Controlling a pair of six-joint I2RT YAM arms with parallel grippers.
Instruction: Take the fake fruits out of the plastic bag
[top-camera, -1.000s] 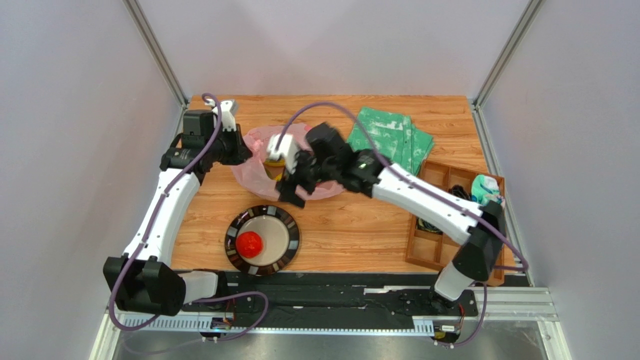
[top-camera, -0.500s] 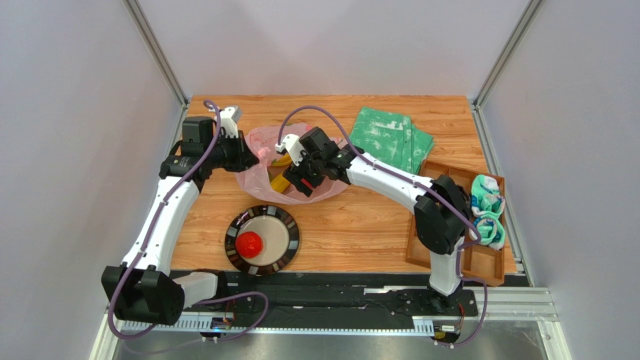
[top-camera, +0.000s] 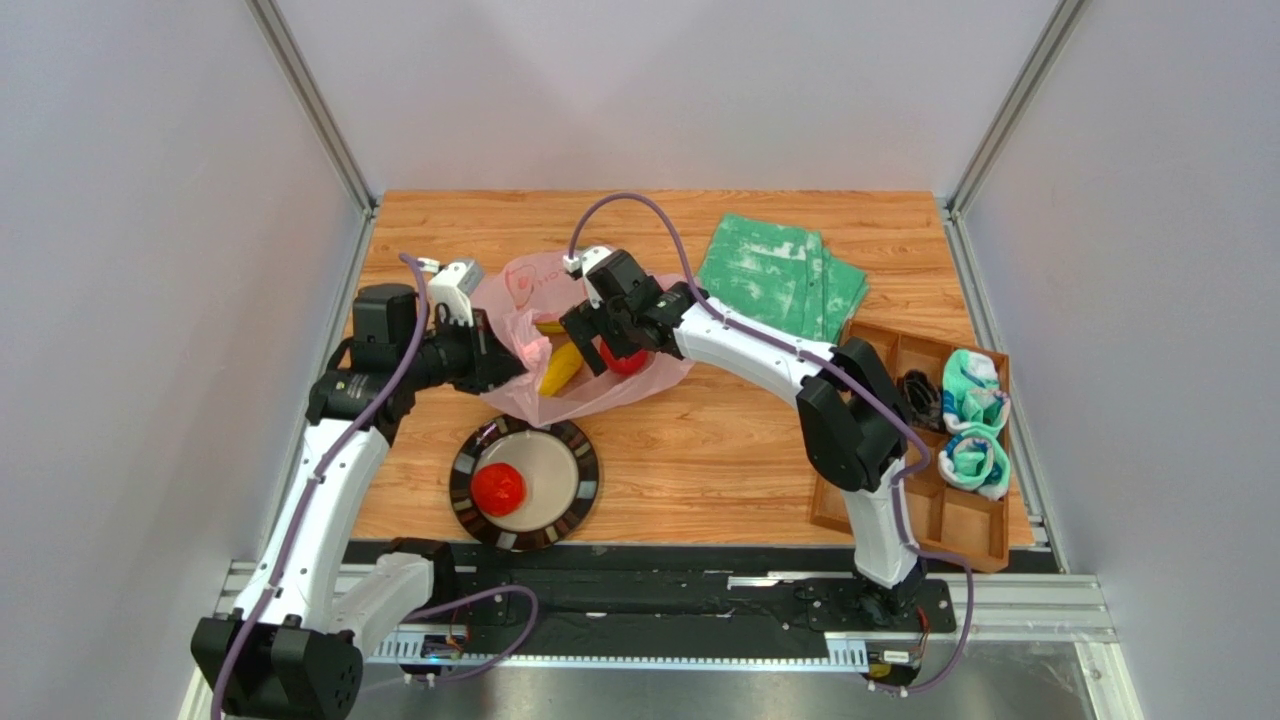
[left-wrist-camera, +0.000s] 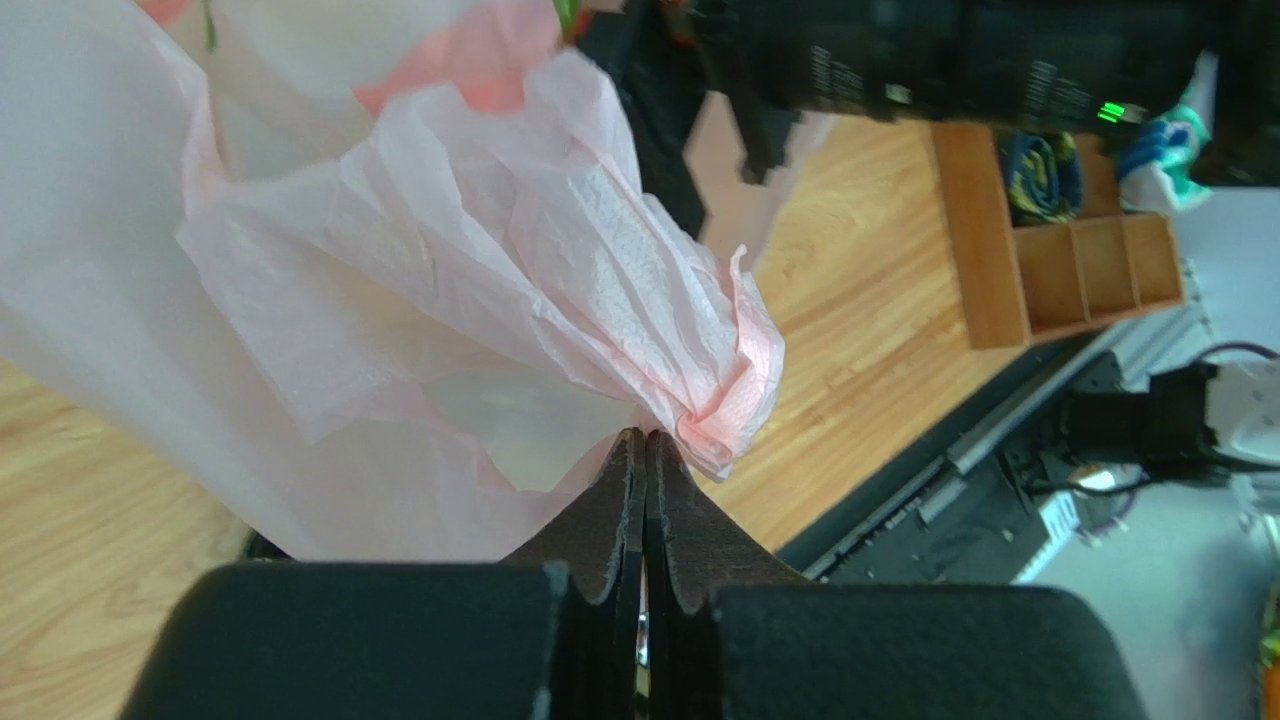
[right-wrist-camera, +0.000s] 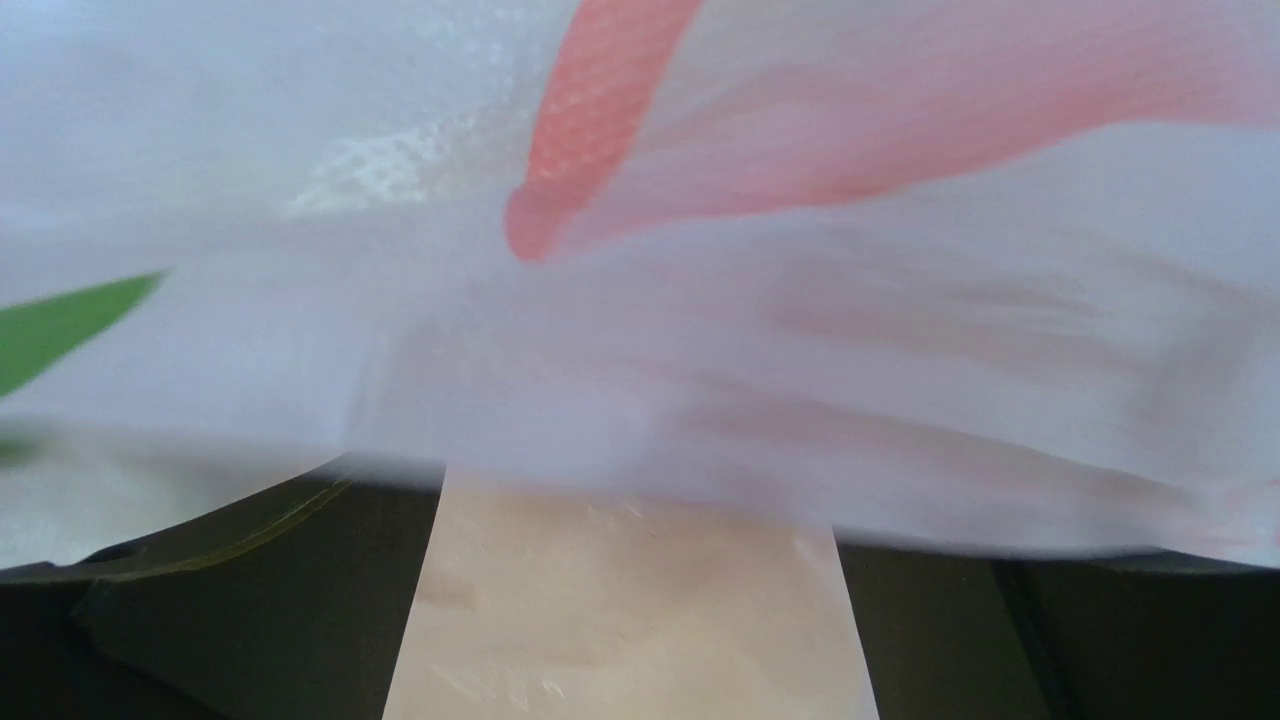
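The pink plastic bag (top-camera: 529, 288) lies at the table's back centre, its mouth held open. My left gripper (top-camera: 489, 357) is shut on a bunched fold of the bag's near-left edge (left-wrist-camera: 706, 405). My right gripper (top-camera: 601, 333) reaches into the bag, with a yellow banana (top-camera: 559, 369) just to its left and a red apple (top-camera: 625, 357) right by its fingers. In the right wrist view its jaws stand wide apart with only bag film (right-wrist-camera: 751, 300) between and in front of them. Another red apple (top-camera: 499, 486) sits on the round plate (top-camera: 580, 477).
A folded green cloth (top-camera: 781, 273) lies at the back right. A wooden compartment tray (top-camera: 831, 458) with rolled socks (top-camera: 974, 408) stands at the right edge. The plate sits near the front, below the bag.
My left gripper has pulled the bag's edge toward the near side. My right gripper has moved from above the bag's front down and back into its mouth.
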